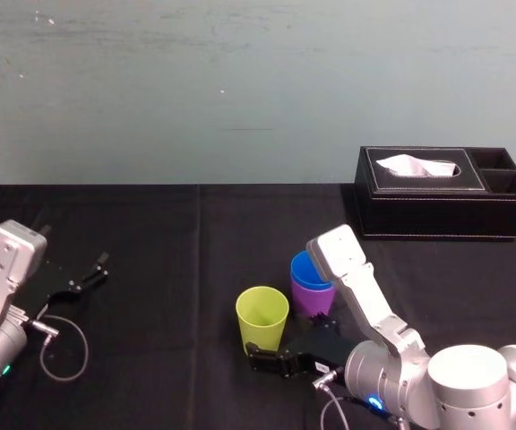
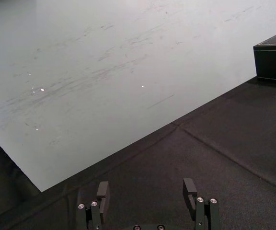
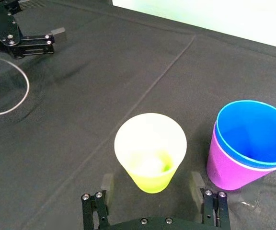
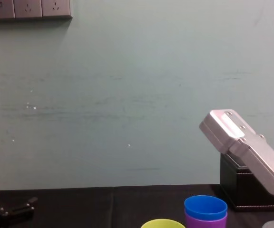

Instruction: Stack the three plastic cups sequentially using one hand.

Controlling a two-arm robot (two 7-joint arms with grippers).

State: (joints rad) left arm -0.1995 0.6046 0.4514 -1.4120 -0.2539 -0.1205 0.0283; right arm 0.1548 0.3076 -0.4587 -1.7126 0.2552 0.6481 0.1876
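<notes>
Last stacking step: blue cup [image 3: 253, 132] sits nested in purple cup [image 3: 229, 167], with yellow-green cup [image 3: 150, 148] alone just beside them on the worktop [image 3: 104, 72]. Right hand [image 3: 151, 181], spread, brackets its base; closing and lifting would follow. Left hand [image 2: 147, 189] parked, spread.

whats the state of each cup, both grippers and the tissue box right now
yellow-green cup, upright, mouth up, standing alone, not stacked
blue cup, upright, nested inside the purple cup
purple cup, upright, holding the blue cup
right gripper, jaws open, one on each side of the yellow-green cup's base
left gripper, jaws open, holding nothing, parked at the left
tissue box, a tissue sticking out of its top
</notes>
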